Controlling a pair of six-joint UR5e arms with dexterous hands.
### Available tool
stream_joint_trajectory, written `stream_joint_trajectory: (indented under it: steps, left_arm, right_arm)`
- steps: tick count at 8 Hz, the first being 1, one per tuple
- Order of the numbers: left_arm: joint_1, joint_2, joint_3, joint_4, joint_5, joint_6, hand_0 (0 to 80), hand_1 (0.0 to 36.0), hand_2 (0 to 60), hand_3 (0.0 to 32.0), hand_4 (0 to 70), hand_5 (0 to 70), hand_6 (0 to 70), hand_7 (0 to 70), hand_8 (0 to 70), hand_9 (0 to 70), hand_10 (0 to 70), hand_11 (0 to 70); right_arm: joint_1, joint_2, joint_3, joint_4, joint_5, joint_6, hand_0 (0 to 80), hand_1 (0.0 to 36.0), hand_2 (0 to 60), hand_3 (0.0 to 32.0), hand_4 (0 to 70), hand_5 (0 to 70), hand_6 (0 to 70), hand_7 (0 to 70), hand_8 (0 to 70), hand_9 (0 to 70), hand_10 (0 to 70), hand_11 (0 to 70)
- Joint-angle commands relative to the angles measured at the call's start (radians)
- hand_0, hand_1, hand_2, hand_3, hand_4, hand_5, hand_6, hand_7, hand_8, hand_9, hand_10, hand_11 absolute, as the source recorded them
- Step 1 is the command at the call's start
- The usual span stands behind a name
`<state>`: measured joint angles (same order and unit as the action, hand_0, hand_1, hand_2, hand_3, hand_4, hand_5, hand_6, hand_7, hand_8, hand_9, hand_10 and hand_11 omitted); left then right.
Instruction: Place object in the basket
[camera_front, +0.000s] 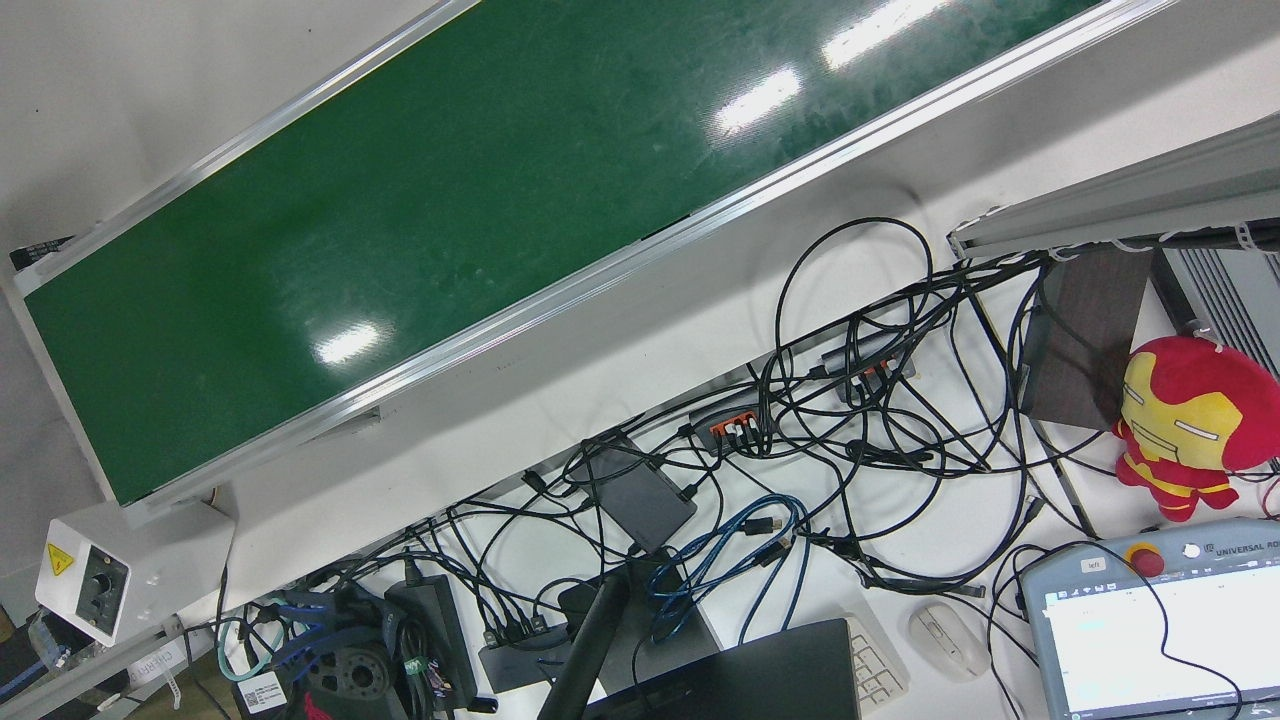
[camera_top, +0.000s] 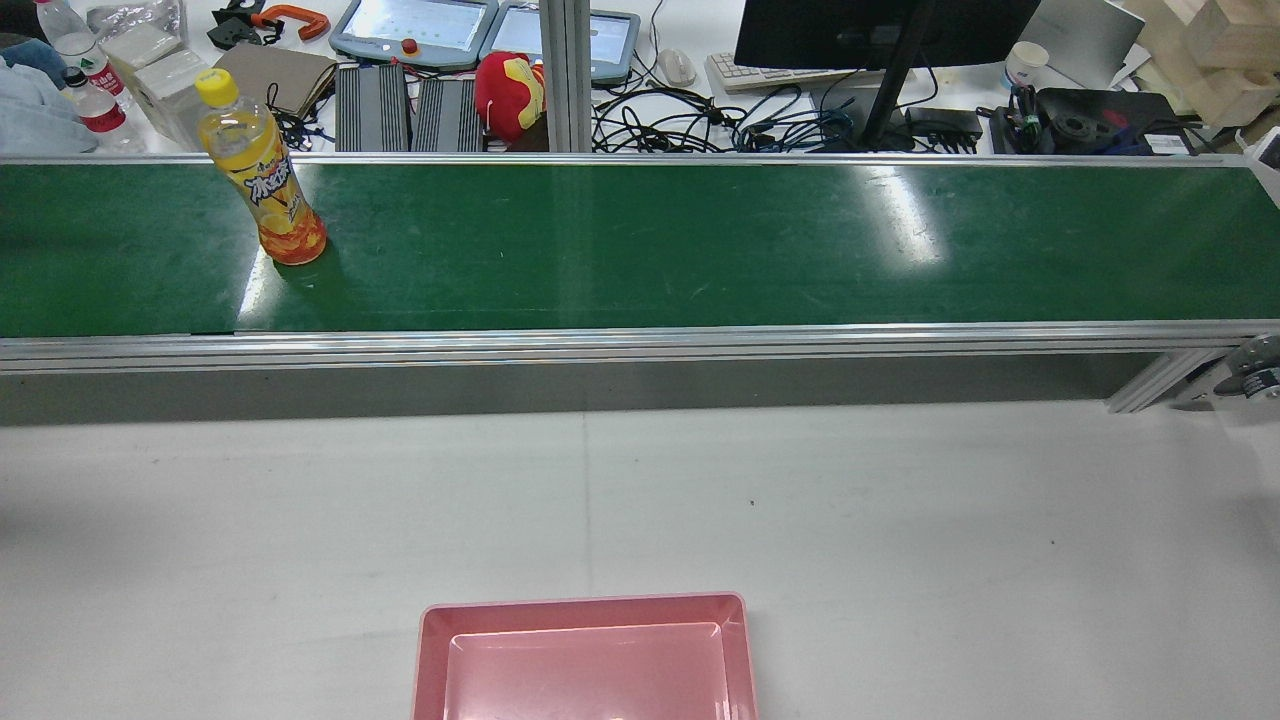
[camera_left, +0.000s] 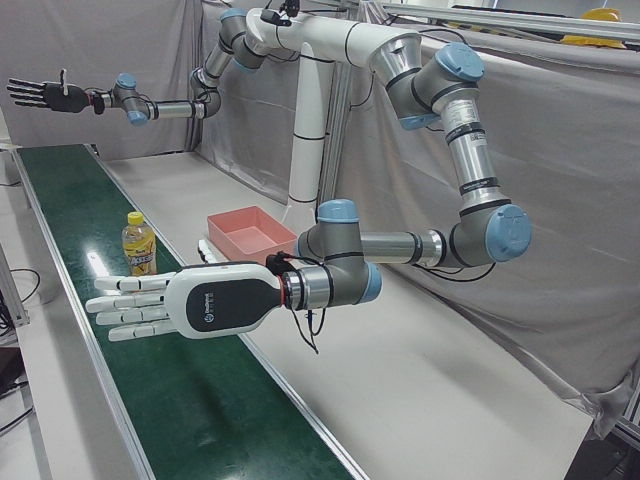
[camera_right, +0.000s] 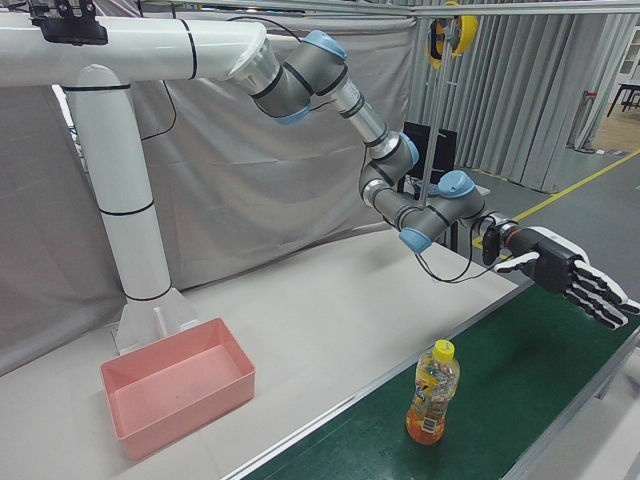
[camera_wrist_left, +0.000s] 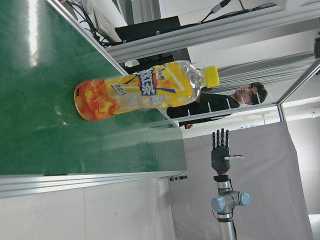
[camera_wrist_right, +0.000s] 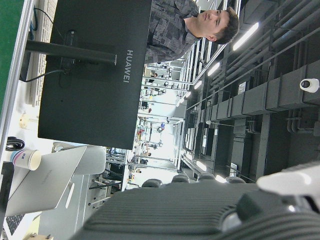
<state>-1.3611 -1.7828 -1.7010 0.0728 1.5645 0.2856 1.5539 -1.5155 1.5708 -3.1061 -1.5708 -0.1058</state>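
Note:
An orange drink bottle (camera_top: 265, 175) with a yellow cap stands upright on the green conveyor belt (camera_top: 700, 250), at the left in the rear view. It also shows in the left-front view (camera_left: 138, 243), the right-front view (camera_right: 432, 392) and the left hand view (camera_wrist_left: 145, 92). The pink basket (camera_top: 585, 608) sits empty on the white table (camera_top: 900, 520). My left hand (camera_left: 190, 303) is open with fingers straight. It hovers over the belt, a short way from the bottle and apart from it (camera_right: 565, 275). My right hand (camera_left: 40, 95) is open and empty, high over the belt's far end.
Behind the belt a desk holds a monitor (camera_top: 880, 30), cables (camera_front: 860, 400), teach pendants (camera_top: 415, 28), a red plush toy (camera_top: 510, 90) and water bottles (camera_top: 85, 75). An aluminium rail (camera_top: 600, 345) edges the belt. A person (camera_wrist_left: 225, 100) stands beyond it.

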Motion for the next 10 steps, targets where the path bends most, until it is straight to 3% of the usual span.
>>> stream_joint_trajectory:
  steps: [1, 2, 3, 4, 5, 6, 7, 8, 9, 10]
  left_arm:
    - [0.100, -0.003, 0.000, -0.008, -0.055, -0.018, 58.1, 21.8, 3.1, 0.0, 3.1, 17.5, 0.0, 0.0, 5.9, 7.1, 3.4, 7.6]
    - [0.137, -0.003, 0.001, -0.022, -0.063, -0.043, 56.3, 22.9, 11.8, 0.0, 2.9, 17.7, 0.0, 0.0, 5.9, 7.2, 3.9, 8.2]
    - [0.192, -0.006, 0.001, -0.024, -0.089, -0.042, 56.1, 23.5, 15.1, 0.0, 3.7, 17.4, 0.0, 0.0, 5.1, 6.2, 3.0, 7.0]
    - [0.244, -0.006, -0.005, -0.018, -0.165, -0.045, 56.5, 24.7, 18.7, 0.2, 4.4, 17.6, 0.0, 0.0, 5.0, 6.0, 3.2, 7.3]
    - [0.272, -0.010, -0.005, -0.011, -0.197, -0.042, 54.8, 29.1, 42.8, 0.8, 4.0, 17.2, 0.0, 0.0, 5.0, 5.9, 3.5, 8.0]
    - [0.289, -0.047, -0.005, 0.025, -0.214, -0.042, 53.5, 34.2, 60.0, 0.4, 5.3, 18.3, 0.0, 0.0, 4.4, 4.9, 2.4, 6.6]
    - [0.304, -0.078, -0.003, 0.053, -0.225, -0.037, 56.3, 34.3, 60.0, 0.0, 7.1, 18.0, 0.0, 0.0, 5.1, 5.7, 2.4, 6.7]
    - [0.318, -0.085, -0.002, 0.059, -0.228, -0.039, 73.9, 22.9, 2.5, 1.0, 6.7, 16.0, 0.0, 0.0, 4.4, 4.8, 1.9, 6.0]
    - [0.316, -0.084, 0.000, 0.061, -0.227, -0.040, 80.0, 9.5, 0.0, 1.8, 6.1, 13.6, 0.0, 0.0, 4.1, 4.6, 1.6, 5.2]
    - [0.316, -0.084, 0.000, 0.071, -0.225, -0.045, 80.0, 9.1, 0.0, 2.0, 5.8, 11.9, 0.0, 0.0, 3.8, 4.1, 1.0, 4.3]
  right_arm:
    - [0.000, 0.000, 0.000, 0.000, 0.000, 0.000, 0.0, 0.0, 0.0, 0.0, 0.0, 0.0, 0.0, 0.0, 0.0, 0.0, 0.0, 0.0]
    - [0.000, 0.000, 0.000, 0.000, 0.000, 0.000, 0.0, 0.0, 0.0, 0.0, 0.0, 0.0, 0.0, 0.0, 0.0, 0.0, 0.0, 0.0]
    - [-0.002, 0.000, 0.000, 0.000, 0.000, 0.000, 0.0, 0.0, 0.0, 0.0, 0.0, 0.0, 0.0, 0.0, 0.0, 0.0, 0.0, 0.0]
    - [0.000, 0.000, 0.000, 0.000, 0.000, 0.000, 0.0, 0.0, 0.0, 0.0, 0.0, 0.0, 0.0, 0.0, 0.0, 0.0, 0.0, 0.0]
    - [0.000, 0.000, 0.000, 0.001, 0.000, 0.000, 0.0, 0.0, 0.0, 0.0, 0.0, 0.0, 0.0, 0.0, 0.0, 0.0, 0.0, 0.0]
    - [0.000, 0.000, 0.000, 0.001, 0.000, 0.000, 0.0, 0.0, 0.0, 0.0, 0.0, 0.0, 0.0, 0.0, 0.0, 0.0, 0.0, 0.0]
    - [0.000, 0.000, 0.000, 0.000, 0.000, 0.000, 0.0, 0.0, 0.0, 0.0, 0.0, 0.0, 0.0, 0.0, 0.0, 0.0, 0.0, 0.0]
    - [-0.002, 0.000, 0.000, 0.000, 0.000, 0.000, 0.0, 0.0, 0.0, 0.0, 0.0, 0.0, 0.0, 0.0, 0.0, 0.0, 0.0, 0.0]
    - [0.000, 0.000, 0.000, 0.000, 0.000, 0.000, 0.0, 0.0, 0.0, 0.0, 0.0, 0.0, 0.0, 0.0, 0.0, 0.0, 0.0, 0.0]
    - [0.000, 0.000, 0.000, 0.001, 0.000, 0.000, 0.0, 0.0, 0.0, 0.0, 0.0, 0.0, 0.0, 0.0, 0.0, 0.0, 0.0, 0.0]
